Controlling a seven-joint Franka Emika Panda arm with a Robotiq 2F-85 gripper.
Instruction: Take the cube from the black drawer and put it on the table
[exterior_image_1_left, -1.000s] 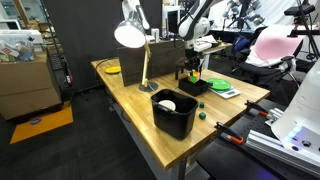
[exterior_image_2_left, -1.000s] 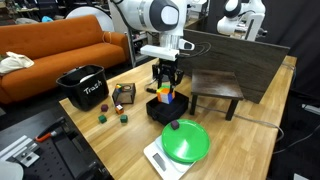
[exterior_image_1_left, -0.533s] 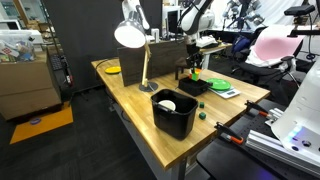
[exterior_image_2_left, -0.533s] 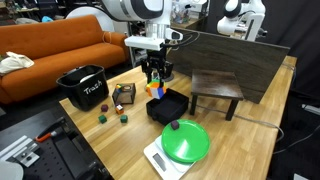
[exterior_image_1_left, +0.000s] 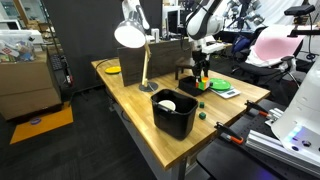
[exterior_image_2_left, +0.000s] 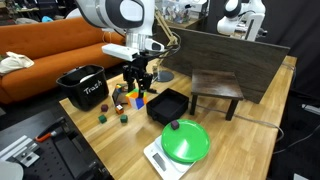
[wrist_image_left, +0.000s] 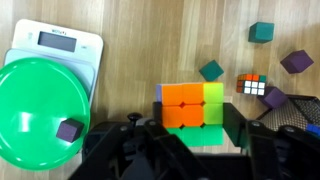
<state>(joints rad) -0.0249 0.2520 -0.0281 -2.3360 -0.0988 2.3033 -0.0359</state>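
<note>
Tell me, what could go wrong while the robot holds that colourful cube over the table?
1. The pincer grips the colourful puzzle cube only by its sides, above the table. If the grip slips, the cube could drop and bounce away.
2. A teal block, a tiny puzzle cube and a purple block lie close below. Lowering the cube there might knock them or leave it tilted.

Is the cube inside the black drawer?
No, the fingers hold the cube over the table, outside the drawer.
</note>
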